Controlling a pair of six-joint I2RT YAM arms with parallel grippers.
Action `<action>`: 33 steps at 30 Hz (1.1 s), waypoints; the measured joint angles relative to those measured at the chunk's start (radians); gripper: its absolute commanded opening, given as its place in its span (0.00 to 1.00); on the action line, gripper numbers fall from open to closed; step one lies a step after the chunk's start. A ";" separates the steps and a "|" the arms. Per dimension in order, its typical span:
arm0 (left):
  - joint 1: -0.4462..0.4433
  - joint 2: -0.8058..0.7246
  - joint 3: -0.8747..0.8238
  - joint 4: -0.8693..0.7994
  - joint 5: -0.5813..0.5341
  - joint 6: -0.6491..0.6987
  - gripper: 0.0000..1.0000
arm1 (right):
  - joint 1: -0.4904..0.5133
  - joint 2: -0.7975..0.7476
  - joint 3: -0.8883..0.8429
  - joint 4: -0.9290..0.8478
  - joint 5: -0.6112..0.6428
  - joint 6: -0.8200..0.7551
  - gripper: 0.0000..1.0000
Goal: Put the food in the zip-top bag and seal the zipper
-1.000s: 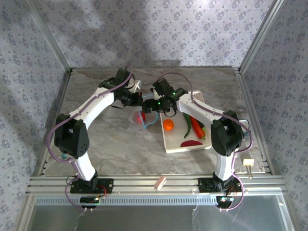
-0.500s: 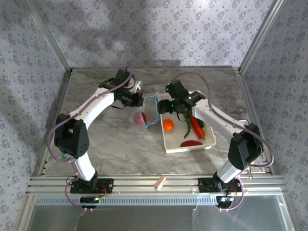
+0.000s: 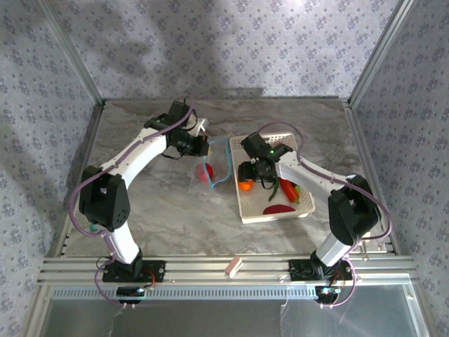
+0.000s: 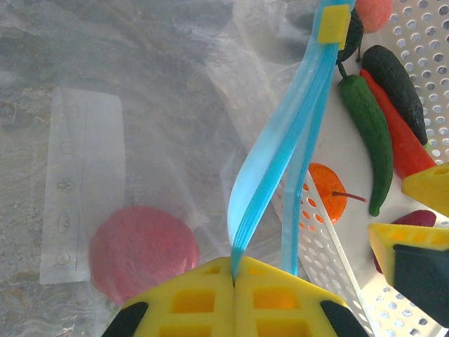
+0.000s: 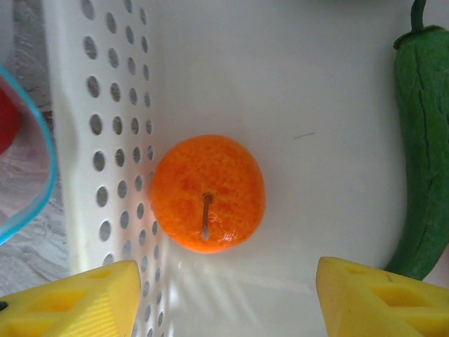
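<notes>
- The left end effector [image 4: 233, 270] is clamped shut on the light-blue zipper [image 4: 280, 154]. It lifts one lip of the zip-top bag [image 4: 126, 84] so that the mouth gapes toward the basket
- The left arm reaches forward from its base with the elbow bent and the wrist turned in toward the middle of the desk [image 3: 154, 217]
- A red tomato [image 4: 144, 251] lies inside the bag, which rests crinkled on the desk just beside the white perforated basket [image 5: 105, 140]
- The orange [image 5: 208, 193] sits stem-up on the basket floor, touching or nearly touching the wall nearest the bag. A green pepper [image 5: 424, 140] lies well apart on its other side
- The right end effector [image 5: 226, 295] hangs over the orange with its jaws spread wide, gripping nothing
- The step in hand looks like picking up the orange. To do it well, the wall-side finger should drop inside the basket and not onto its wall. The jaws should centre on the fruit, come straight down and close across its widest part, since a round toy this close to the wall may roll or squirt aside
- The right arm folds inward from its base, with the wrist pointing down into the basket
</notes>
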 measured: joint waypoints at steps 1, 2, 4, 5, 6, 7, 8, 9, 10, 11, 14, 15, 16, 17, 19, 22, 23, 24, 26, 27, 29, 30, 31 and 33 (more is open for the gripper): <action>0.000 0.000 0.000 0.000 0.000 0.002 0.00 | 0.000 0.012 0.000 0.002 0.000 0.005 0.72; 0.000 0.000 0.000 0.000 0.000 0.003 0.00 | 0.000 0.024 0.000 0.003 0.000 0.010 0.73; 0.000 0.000 0.000 0.000 0.000 0.003 0.00 | 0.000 0.048 0.005 0.003 -0.001 0.021 0.73; 0.000 0.000 0.000 0.000 0.000 0.003 0.00 | 0.000 0.061 0.008 0.005 -0.001 0.028 0.73; 0.000 0.000 0.000 0.000 0.000 0.003 0.00 | -0.002 0.072 0.010 0.008 -0.001 0.032 0.73; 0.000 0.000 0.000 0.000 0.000 0.006 0.00 | -0.003 0.081 0.011 0.011 -0.005 0.036 0.73; 0.000 0.000 0.000 0.000 0.000 0.006 0.00 | -0.006 0.088 0.013 0.013 -0.007 0.044 0.72; 0.000 0.000 0.000 0.000 0.000 0.007 0.00 | -0.008 0.090 0.013 0.018 -0.008 0.052 0.72; 0.000 0.000 0.000 0.000 0.000 0.011 0.00 | -0.011 0.096 0.014 0.024 -0.009 0.062 0.71; 0.000 0.000 0.000 0.000 0.000 0.014 0.00 | -0.013 0.102 0.018 0.028 -0.009 0.069 0.71; 0.000 0.000 0.000 0.000 0.001 0.023 0.00 | -0.014 0.127 0.027 0.042 -0.009 0.089 0.70; 0.000 0.000 0.000 0.000 0.001 0.026 0.00 | -0.014 0.135 0.029 0.045 -0.010 0.092 0.70; 0.000 0.000 0.000 -0.001 0.001 0.029 0.00 | -0.014 0.142 0.033 0.048 -0.016 0.096 0.70; 0.000 0.000 0.000 -0.003 0.001 0.032 0.00 | -0.014 0.146 0.039 0.050 -0.016 0.100 0.70; 0.000 0.000 0.000 -0.004 0.002 0.037 0.00 | -0.014 0.155 0.045 0.060 -0.017 0.106 0.70; 0.000 0.000 0.000 -0.004 0.005 0.040 0.00 | -0.014 0.166 0.055 0.064 -0.019 0.112 0.70; 0.000 0.000 0.000 -0.004 0.005 0.040 0.00 | -0.015 0.171 0.058 0.064 -0.021 0.114 0.70; 0.000 0.000 0.000 -0.004 0.005 0.040 0.00 | -0.016 0.173 0.061 0.064 -0.021 0.114 0.70; 0.000 0.000 0.000 -0.004 0.005 0.040 0.00 | -0.021 0.177 0.064 0.065 -0.023 0.114 0.70; 0.000 0.000 0.000 -0.004 0.005 0.040 0.00 | -0.025 0.177 0.064 0.067 -0.024 0.114 0.70; 0.000 0.000 0.000 -0.004 0.005 0.040 0.00 | -0.036 0.178 0.064 0.072 -0.024 0.114 0.70; 0.000 0.000 0.000 -0.003 0.005 0.040 0.00 | -0.042 0.178 0.064 0.074 -0.024 0.114 0.70; 0.000 0.000 0.000 -0.003 0.005 0.040 0.00 | -0.048 0.178 0.064 0.075 -0.023 0.114 0.70; 0.000 0.000 0.000 -0.003 0.005 0.040 0.00 | -0.060 0.178 0.064 0.075 -0.016 0.114 0.70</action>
